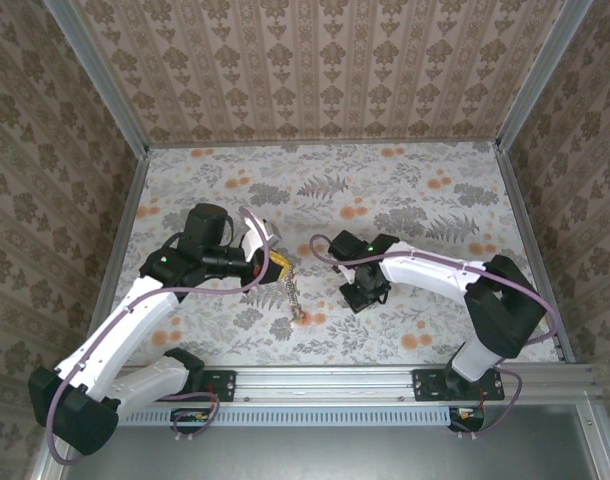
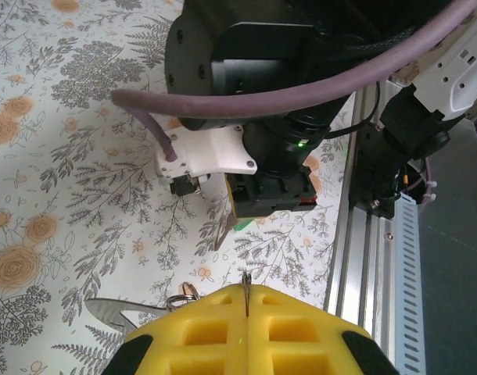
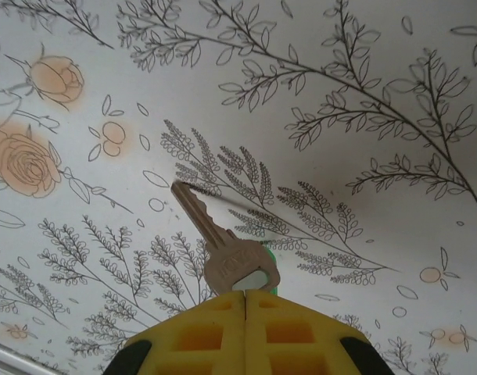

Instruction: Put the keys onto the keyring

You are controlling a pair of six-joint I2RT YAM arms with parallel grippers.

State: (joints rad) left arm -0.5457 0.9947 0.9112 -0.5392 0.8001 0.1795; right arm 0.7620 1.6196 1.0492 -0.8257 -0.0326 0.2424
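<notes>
1. Top external: you're looking at both arms reaching in over the floral table (image 1: 435,190). The left gripper (image 1: 272,263) and right gripper (image 1: 364,295) are sitting near each other mid-table, apart and not touching.
2. The left gripper's yellow fingers are pressing fully together. On the left wrist view a thin metal wire is sticking out of the seam between the tips. It's reading as the keyring (image 2: 245,280), so you're pinching it.
3. From above, the keyring is trailing from the left fingertips toward the near edge, with its far end hanging above the table.
4. On the left wrist view, a small bunch of metal loops (image 2: 181,295) is sitting just left of the tips. A flat silver metal piece (image 2: 113,311) is hanging beside it, pointing left. I can't tell whether that piece is a key.
5. The right gripper is clamping a tan key (image 3: 223,248) by its head. The blade is pointing up-left, away from the fingers. I can't tell if its tip is touching the table.
6. A green plastic piece (image 3: 270,251) is peeking out behind that key's head on the right side. Too little is showing to name it.
7. The left wrist view is also showing the right gripper aiming down at the table, with the aluminium rail (image 2: 364,258) running along the right.
</notes>
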